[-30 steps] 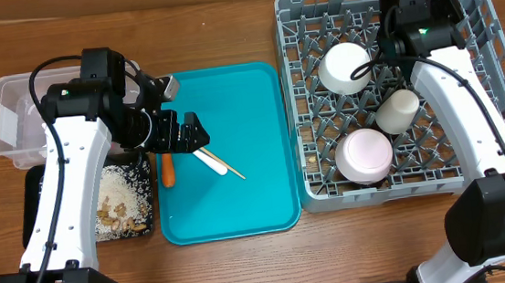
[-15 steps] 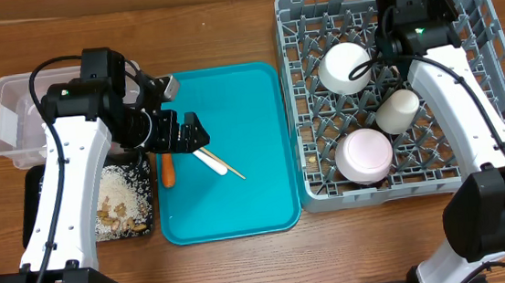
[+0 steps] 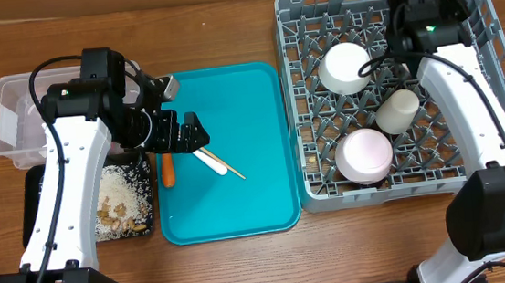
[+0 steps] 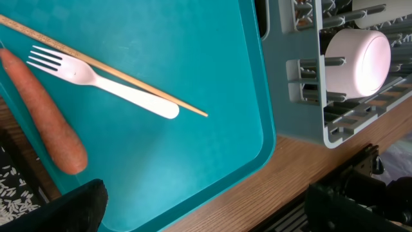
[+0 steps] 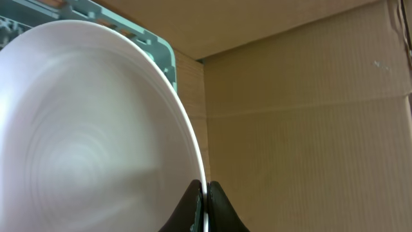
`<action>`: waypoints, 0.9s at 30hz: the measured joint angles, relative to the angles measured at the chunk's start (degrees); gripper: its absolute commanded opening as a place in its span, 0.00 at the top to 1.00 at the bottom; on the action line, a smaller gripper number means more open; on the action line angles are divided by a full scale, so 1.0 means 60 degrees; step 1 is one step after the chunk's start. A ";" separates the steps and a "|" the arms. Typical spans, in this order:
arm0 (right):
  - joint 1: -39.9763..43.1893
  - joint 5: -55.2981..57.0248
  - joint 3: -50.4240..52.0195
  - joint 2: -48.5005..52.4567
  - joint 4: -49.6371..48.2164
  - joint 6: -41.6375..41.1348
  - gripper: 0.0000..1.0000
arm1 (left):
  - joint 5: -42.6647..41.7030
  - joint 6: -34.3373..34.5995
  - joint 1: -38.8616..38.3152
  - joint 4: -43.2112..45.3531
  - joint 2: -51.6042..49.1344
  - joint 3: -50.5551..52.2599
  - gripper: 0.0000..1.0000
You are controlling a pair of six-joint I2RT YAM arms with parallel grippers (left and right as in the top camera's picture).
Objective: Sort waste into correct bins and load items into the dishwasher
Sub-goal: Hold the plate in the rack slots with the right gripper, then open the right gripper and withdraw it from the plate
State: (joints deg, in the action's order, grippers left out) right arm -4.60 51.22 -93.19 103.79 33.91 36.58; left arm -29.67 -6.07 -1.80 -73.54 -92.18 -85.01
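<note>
Right pincer (image 5: 203,193): clamped on the plate (image 5: 84,122) rim; nudged rightward over the dish rack (image 3: 501,46)
Left pincer (image 3: 190,136): wide open, unmoved above the fork (image 4: 103,80)
Meaning: we judge plate racking underway

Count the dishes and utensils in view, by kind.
bowls: 2 (white bowl, pale pink bowl)
cup: 1
plate: 1
white plastic fork: 1
wooden chopstick: 1
total: 6
</note>
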 measured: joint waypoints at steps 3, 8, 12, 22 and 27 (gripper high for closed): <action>0.0018 -0.0018 0.0000 0.0000 0.0004 -0.0018 0.96 | 0.0000 0.0000 0.0000 0.0000 0.0000 0.0000 0.00; 0.0004 -0.0157 0.0000 0.0000 0.0149 -0.0033 0.96 | 0.0000 0.0000 0.0000 0.0000 0.0000 0.0000 0.00; 0.0000 -0.0361 0.0270 0.0000 0.0062 -0.0033 0.96 | 0.0000 0.0000 0.0000 0.0000 0.0000 0.0000 0.00; -0.0182 -0.0503 0.1275 0.0160 -0.0914 0.0135 0.91 | 0.0000 0.0000 0.0000 0.0000 0.0000 0.0000 0.00; -0.0433 -0.0495 0.1282 0.0160 -0.1162 0.0189 0.80 | 0.0000 0.0000 0.0000 0.0000 0.0000 0.0000 0.00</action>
State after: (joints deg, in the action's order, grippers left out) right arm -7.20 48.25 -85.49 104.75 26.94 37.71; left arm -29.67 -6.07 -1.80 -73.54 -92.18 -85.01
